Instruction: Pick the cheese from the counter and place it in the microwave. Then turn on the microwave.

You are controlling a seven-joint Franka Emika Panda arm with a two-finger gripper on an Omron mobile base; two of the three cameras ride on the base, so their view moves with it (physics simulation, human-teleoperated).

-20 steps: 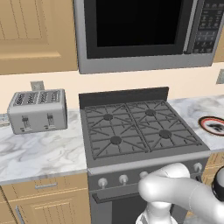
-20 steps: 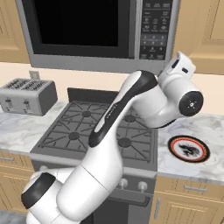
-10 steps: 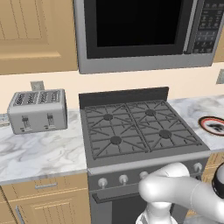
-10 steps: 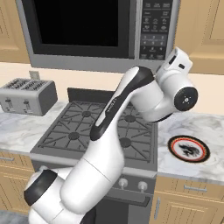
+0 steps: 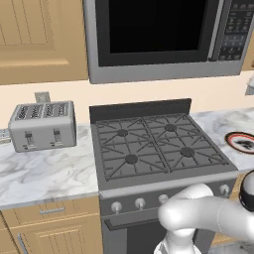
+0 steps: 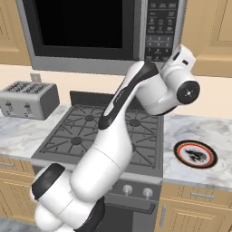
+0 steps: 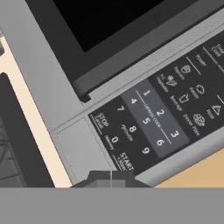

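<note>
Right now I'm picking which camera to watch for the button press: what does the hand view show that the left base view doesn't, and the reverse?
Only the hand view shows the shut pincer close in front of the keypad, with button labels readable, START nearest its tips. Only the left base view shows the toaster, the plate and the marble counter. Both show the microwave, its black glass door closed, its button panel, and part of the stove.

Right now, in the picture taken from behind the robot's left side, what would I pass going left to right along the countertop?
Silver toaster → black gas stove → round dark plate with red rim, cut off by the picture's right edge.
</note>
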